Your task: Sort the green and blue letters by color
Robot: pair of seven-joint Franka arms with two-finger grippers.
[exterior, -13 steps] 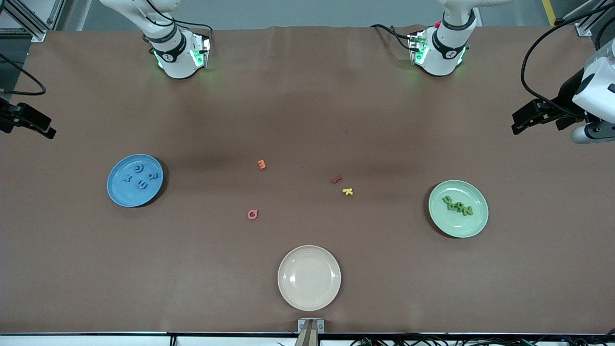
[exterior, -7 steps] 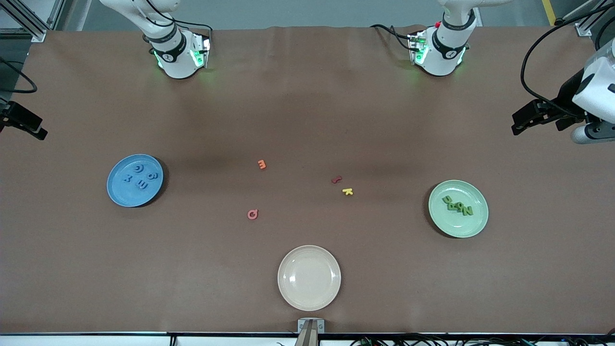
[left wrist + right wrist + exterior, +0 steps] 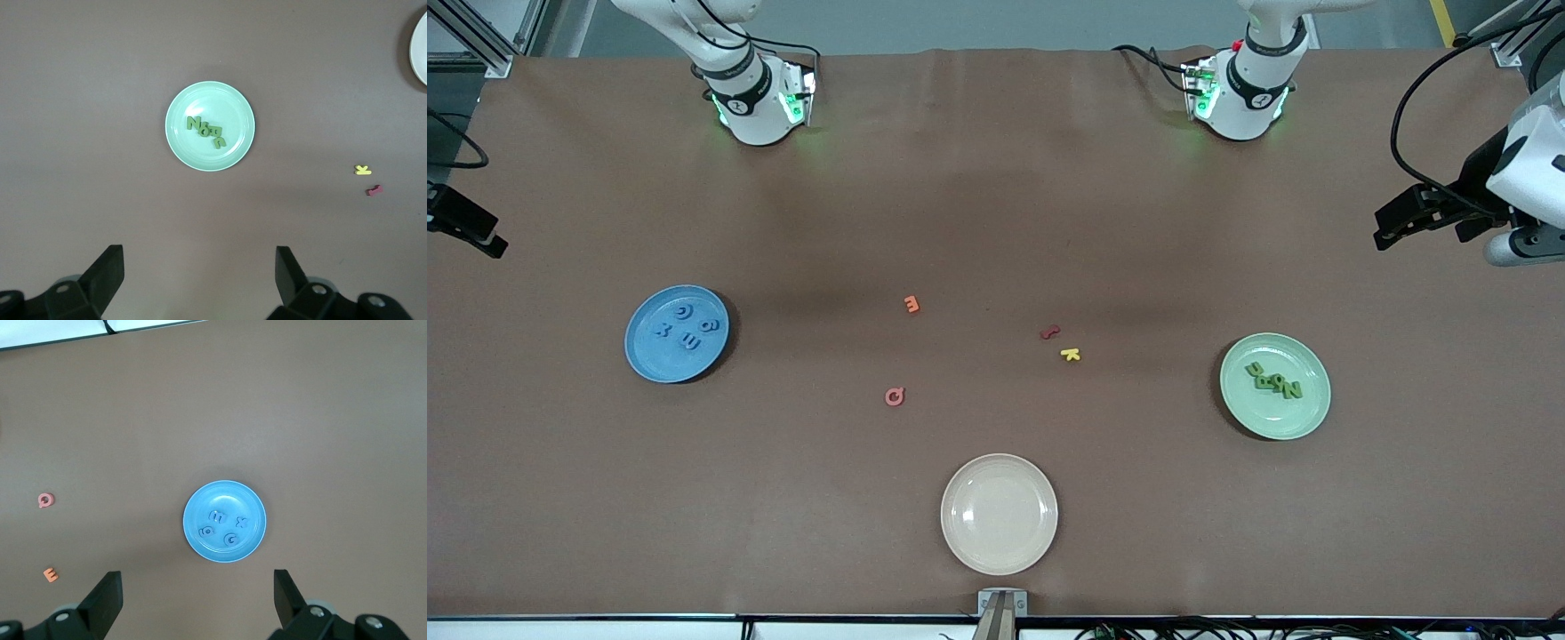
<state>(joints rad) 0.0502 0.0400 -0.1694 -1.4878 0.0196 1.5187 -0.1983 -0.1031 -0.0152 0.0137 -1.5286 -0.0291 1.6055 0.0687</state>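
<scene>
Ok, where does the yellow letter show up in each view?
Front view: yellow letter lies on the bare table between the plates, nearer the green plate.
Left wrist view: yellow letter shows toward the picture's edge, apart from the green plate.
Right wrist view: not in it.
Shared landmark: the red letter lies right beside it.

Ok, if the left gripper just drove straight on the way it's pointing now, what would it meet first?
Probably bare table. The left gripper, open and high up, points down at the brown surface just short of the green plate holding the green letters. Depth is hard to judge, so it might clip the plate's rim.
</scene>
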